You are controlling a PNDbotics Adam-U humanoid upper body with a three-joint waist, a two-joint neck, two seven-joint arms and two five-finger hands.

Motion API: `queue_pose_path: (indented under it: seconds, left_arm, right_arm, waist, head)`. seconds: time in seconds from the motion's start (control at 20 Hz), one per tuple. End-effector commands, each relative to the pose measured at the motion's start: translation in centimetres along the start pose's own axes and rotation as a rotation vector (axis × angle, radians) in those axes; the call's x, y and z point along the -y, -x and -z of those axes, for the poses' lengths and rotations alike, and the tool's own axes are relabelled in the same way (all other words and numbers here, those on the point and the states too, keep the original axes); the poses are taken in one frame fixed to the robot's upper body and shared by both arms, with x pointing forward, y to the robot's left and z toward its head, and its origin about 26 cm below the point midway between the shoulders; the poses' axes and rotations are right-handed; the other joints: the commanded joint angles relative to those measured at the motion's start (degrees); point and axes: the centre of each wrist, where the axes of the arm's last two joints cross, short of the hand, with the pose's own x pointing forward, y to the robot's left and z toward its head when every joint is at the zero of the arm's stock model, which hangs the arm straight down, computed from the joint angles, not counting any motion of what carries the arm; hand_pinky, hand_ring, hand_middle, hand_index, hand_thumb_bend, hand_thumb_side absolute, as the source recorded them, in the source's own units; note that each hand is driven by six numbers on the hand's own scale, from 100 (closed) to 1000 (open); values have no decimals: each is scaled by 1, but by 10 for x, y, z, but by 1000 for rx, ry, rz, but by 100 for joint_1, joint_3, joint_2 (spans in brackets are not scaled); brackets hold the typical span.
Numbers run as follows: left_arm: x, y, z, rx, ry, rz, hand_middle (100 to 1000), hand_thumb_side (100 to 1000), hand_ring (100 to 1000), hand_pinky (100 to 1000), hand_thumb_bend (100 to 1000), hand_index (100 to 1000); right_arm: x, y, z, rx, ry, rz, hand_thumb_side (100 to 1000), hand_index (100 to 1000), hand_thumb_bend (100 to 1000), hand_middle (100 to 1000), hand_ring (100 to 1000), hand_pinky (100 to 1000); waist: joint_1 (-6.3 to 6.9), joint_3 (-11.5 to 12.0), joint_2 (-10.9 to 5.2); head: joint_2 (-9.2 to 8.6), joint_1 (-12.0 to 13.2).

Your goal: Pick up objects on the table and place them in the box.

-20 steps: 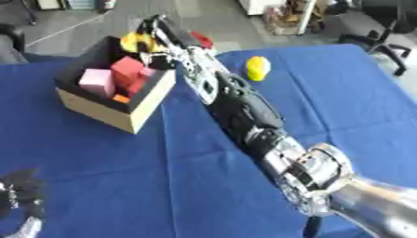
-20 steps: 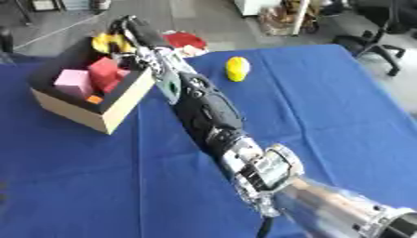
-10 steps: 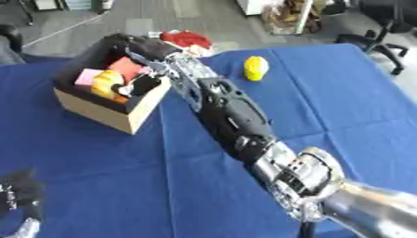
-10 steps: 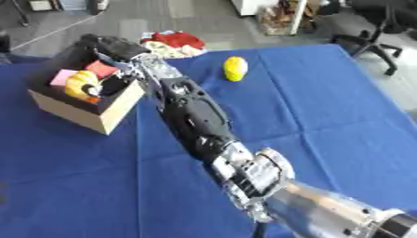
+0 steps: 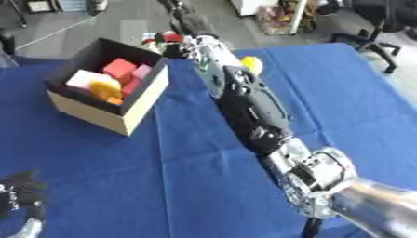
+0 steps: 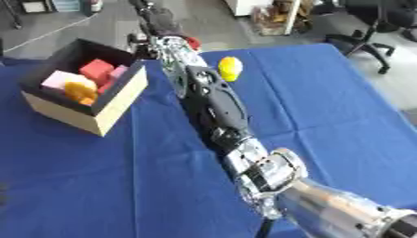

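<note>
The box (image 5: pixel 99 117), tan outside and black inside, stands at the table's left. It holds a pink block (image 5: pixel 84 79), a red block (image 5: pixel 120 69) and an orange-yellow thing (image 5: pixel 106 89). A yellow object (image 6: pixel 231 68) lies on the blue cloth, just right of my right arm. A small red thing (image 6: pixel 193 42) sits at the table's far edge. My right hand (image 6: pixel 156 19) reaches past that far edge, beyond the box's far right corner, fingers stretched and holding nothing. My left hand (image 5: pixel 18 194) rests open at the lower left corner.
My right arm (image 5: pixel 248 104) crosses the middle of the blue tablecloth (image 5: pixel 171 176) from the lower right to the top. Beyond the far edge are grey floor and an office chair (image 5: pixel 374 28) at the upper right.
My right hand carried an orange-yellow thing over the box, let it go inside, and has now drawn up and back past the far edge. The camera view has also shifted.
</note>
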Motion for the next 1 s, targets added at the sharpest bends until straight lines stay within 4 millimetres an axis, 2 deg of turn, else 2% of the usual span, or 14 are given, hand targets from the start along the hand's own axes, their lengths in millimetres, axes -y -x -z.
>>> queue_pose_path:
  seconds: [0.05,0.1,0.2,0.3,0.4,0.5,0.7,1.0]
  left_arm:
    - [-6,-5,-2,12,-14,17,660,185,645,736,100,865]
    - [-8,-4,-3,5,-25,21,661,185,645,736,100,865]
    - [-9,-2,-6,-6,-38,25,661,185,645,736,100,865]
    - [-8,-2,-5,-4,-33,25,662,185,645,736,100,865]
    - [-8,-2,-5,-4,-29,25,662,184,645,736,100,865]
    - [-8,-2,-5,-3,-29,26,662,185,644,736,100,865]
    - [-7,-2,-5,-3,-24,25,663,185,644,736,100,865]
    - [-7,-2,-5,-2,-24,24,664,184,644,736,100,865]
  right_arm:
    - [13,7,7,-64,67,12,235,981,170,898,823,910]
    - [9,23,5,-112,50,12,241,981,171,897,822,908]
    - [0,68,-5,-251,2,6,265,982,179,901,828,907]
    - [-2,112,-15,-391,-31,-9,279,981,181,904,833,907]
    - [-3,138,-21,-490,-63,-35,293,981,184,903,834,905]
    - [-9,150,-25,-557,-92,-62,300,979,190,900,834,902]
    - [-28,157,-34,-635,-152,-94,332,977,188,894,837,902]
    - [-47,159,-44,-601,-224,-45,376,974,145,886,836,903]
  waist:
    - [28,-25,-165]
    - [9,-116,-168]
    - [-5,-229,-194]
    - [-14,-196,-203]
    - [-17,-159,-202]
    - [-20,-149,-202]
    - [-22,-145,-199]
    - [3,-126,-189]
  head:
    - [2,57]
    - [-4,139]
    - [11,211]
    - [10,178]
    - [12,149]
    - [15,141]
    - [18,136]
    - [30,132]
